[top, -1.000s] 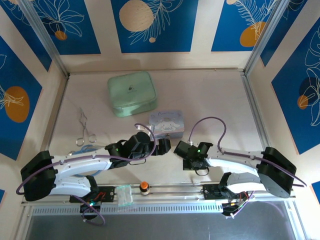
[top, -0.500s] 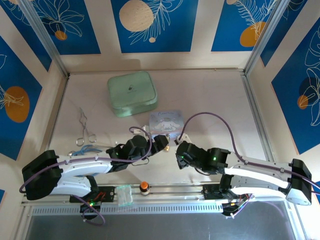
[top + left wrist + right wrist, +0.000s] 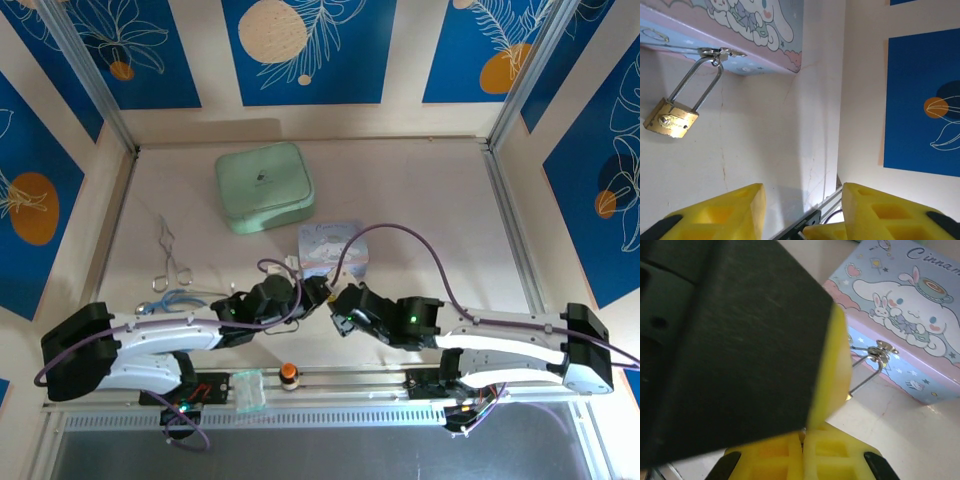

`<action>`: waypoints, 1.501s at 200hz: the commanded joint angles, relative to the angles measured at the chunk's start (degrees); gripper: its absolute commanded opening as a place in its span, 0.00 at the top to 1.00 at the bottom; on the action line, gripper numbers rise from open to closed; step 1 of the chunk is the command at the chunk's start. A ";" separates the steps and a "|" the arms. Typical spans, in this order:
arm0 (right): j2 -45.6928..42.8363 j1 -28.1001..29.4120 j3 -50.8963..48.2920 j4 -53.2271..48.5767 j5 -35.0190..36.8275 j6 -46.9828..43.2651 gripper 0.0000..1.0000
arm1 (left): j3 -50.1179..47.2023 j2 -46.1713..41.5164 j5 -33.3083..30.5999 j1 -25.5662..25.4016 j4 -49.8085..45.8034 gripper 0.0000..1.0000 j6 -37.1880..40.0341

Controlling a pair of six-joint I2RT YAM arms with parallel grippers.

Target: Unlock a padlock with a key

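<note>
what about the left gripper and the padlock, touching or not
Apart: left wrist view shows bare table between the left gripper and the padlock hanging from the tin.

Top camera looks down from afar; both close wrist cameras share the tin (image 3: 765, 15) and padlock (image 3: 671, 118).

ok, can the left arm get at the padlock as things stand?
Probably yes: the left gripper is open and nothing lies between it and the padlock hanging off the tin, though it's off-centre from the gap.
</note>
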 commanded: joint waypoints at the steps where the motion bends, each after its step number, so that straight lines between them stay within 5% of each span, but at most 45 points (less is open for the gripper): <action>1: 3.20 1.12 3.53 0.80 4.74 -0.16 1.00 | -0.53 -1.22 -0.85 -0.68 -1.01 0.68 -1.25; 52: 7.39 2.02 5.36 2.42 6.26 1.10 1.00 | -2.19 -2.97 -2.52 -0.86 -3.19 1.00 -2.71; 90: 8.18 2.09 5.65 3.56 4.58 1.59 0.99 | -2.57 -4.53 -3.01 -0.86 -4.52 1.00 -1.53; 125: 2.58 -4.61 2.69 5.46 -10.80 7.70 0.14 | -3.77 -7.18 -5.52 -0.70 -4.34 1.00 2.44; 130: 1.21 -5.96 1.85 6.19 -13.72 8.75 0.09 | -3.79 -7.79 -6.05 -0.62 -4.71 1.00 3.55; 167: -6.56 -17.44 -4.62 17.31 -39.09 16.96 0.09 | -4.39 -12.48 -8.20 0.00 -3.30 1.00 17.27; 179: -8.24 -20.28 -6.36 20.95 -44.04 19.64 0.10 | -1.43 -14.45 -9.30 0.01 -10.06 1.00 24.44; 202: -9.67 -21.92 -6.40 20.91 -46.04 20.72 0.11 | 0.96 -17.60 -10.15 0.02 -15.29 1.00 33.74; 235: -9.78 -22.16 -7.28 25.03 -49.12 20.45 0.25 | -2.07 -21.12 -4.17 0.11 -4.21 1.00 42.46; 300: -11.19 -24.07 -11.47 37.29 -57.04 22.84 0.42 | -4.68 -23.63 2.22 0.11 6.77 1.00 45.29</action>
